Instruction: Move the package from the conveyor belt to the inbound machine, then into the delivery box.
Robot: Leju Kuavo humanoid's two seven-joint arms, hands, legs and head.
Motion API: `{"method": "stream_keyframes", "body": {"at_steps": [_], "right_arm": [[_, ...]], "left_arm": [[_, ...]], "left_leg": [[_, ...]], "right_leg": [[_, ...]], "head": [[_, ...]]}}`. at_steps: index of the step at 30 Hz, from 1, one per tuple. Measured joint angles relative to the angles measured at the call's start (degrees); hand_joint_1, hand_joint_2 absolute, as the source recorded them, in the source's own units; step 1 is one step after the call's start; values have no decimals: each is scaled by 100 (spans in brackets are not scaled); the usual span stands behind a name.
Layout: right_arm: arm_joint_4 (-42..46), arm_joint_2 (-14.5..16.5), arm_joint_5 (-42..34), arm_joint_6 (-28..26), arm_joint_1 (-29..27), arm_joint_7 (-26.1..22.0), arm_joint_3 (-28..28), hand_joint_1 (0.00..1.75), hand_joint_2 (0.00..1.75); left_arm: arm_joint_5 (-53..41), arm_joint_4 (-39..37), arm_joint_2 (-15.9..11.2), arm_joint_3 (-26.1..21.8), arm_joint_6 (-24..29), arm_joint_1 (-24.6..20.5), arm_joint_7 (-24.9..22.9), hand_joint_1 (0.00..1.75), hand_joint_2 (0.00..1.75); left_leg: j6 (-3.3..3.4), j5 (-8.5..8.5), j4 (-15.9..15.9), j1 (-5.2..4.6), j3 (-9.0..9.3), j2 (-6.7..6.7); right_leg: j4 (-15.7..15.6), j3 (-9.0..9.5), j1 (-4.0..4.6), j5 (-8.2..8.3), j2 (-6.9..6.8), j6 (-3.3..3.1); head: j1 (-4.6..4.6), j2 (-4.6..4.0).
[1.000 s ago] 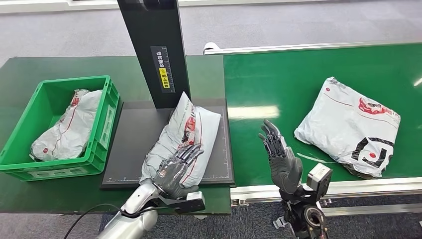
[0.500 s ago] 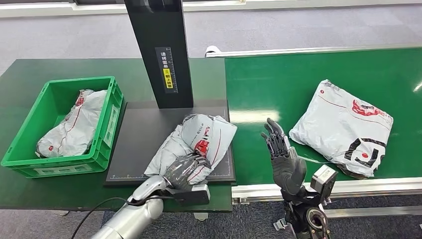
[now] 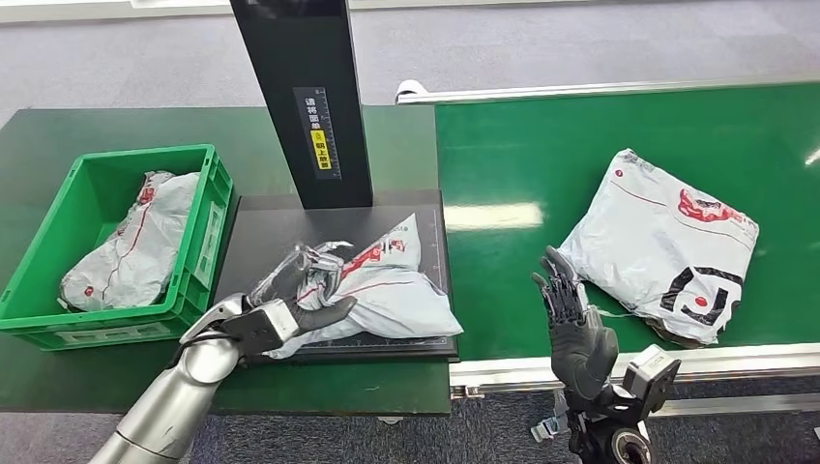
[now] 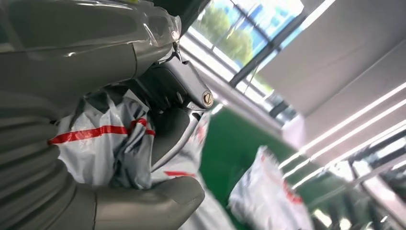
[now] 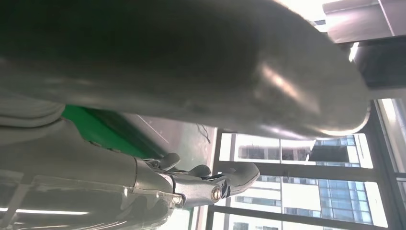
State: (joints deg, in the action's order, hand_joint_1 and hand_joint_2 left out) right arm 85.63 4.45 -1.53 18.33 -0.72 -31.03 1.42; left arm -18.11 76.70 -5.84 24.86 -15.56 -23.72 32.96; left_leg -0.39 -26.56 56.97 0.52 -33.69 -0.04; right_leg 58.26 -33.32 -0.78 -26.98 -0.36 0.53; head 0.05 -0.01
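A grey plastic-wrapped package [image 3: 377, 285] with red and black print lies on the black plate of the inbound machine [image 3: 251, 237]. My left hand [image 3: 290, 304] grips its crumpled left end; the left wrist view shows the package [image 4: 107, 143] bunched between the thumb and fingers [image 4: 172, 91]. My right hand [image 3: 575, 324] is raised with fingers straight and apart, holding nothing, at the near edge of the green conveyor belt [image 3: 541, 164]. A second, larger package [image 3: 667, 242] lies on the belt just right of that hand. The green delivery box [image 3: 39, 309] stands to the left with another package [image 3: 135, 237] inside.
The machine's black column [image 3: 305, 97] rises from the back of the plate. A metal rail [image 3: 696, 362] runs along the belt's near edge. The dark green table [image 3: 97, 372] carries the box and the machine.
My left hand has risen from the plate, lifting the package's left end and turning the package so it lies crosswise. My right hand has shifted slightly right and lower. The far package has ridden a little leftward on the belt.
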Motion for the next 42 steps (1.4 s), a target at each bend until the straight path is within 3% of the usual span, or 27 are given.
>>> {"method": "stream_keyframes", "body": {"at_steps": [6, 12, 16, 21, 24, 30, 42], "right_arm": [[68, 38, 37, -25, 23, 14, -84, 0, 0], [224, 165, 81, -85, 108, 190, -169, 0, 0], [282, 223, 99, -79, 113, 219, -170, 0, 0], [266, 279, 139, -98, 206, 227, -107, 0, 0], [247, 286, 151, -141, 243, 226, -56, 0, 0], [261, 292, 149, -152, 166, 225, -44, 0, 0], [279, 303, 160, -205, 101, 231, -27, 0, 0]], "left_arm": [[624, 828, -33, -506, 88, -92, -42, 175, 175], [-1078, 1045, 326, -705, 2442, -894, -495, 175, 175], [-1596, 979, 480, -712, 3136, -1297, -654, 175, 175], [-3762, 240, 478, -883, 5135, -1955, -1259, 175, 175], [-4041, -329, 445, -1033, 5309, -2290, -1394, 175, 175], [-4904, -1683, 372, -1457, 5339, -2859, -2097, 175, 175], [-5797, -3133, 117, -2220, 5343, -3197, -2604, 175, 175]], "left_leg": [[0, 1, 1, 0, -7, 1], [1, 4, 3, 0, -7, 1], [1, 4, 3, 0, -9, 2], [1, 4, 3, 1, -16, 3], [0, 6, 3, 2, -14, 2], [-1, 7, 3, 2, -14, 7], [-1, 6, 2, 2, -13, 16]], "right_leg": [[-1, -12, 0, 1, 1, 0], [0, -9, 0, 5, 0, -1], [0, -11, 0, 6, 1, 0], [1, -18, 2, 6, 2, -1], [1, -17, 3, 6, 2, -1], [2, -16, 3, 7, 6, -1], [2, -18, 3, 6, 16, -2]], "head": [[0, 1], [0, -1], [0, 0], [-2, 0], [-2, -1], [-1, 0], [-1, 0]]}}
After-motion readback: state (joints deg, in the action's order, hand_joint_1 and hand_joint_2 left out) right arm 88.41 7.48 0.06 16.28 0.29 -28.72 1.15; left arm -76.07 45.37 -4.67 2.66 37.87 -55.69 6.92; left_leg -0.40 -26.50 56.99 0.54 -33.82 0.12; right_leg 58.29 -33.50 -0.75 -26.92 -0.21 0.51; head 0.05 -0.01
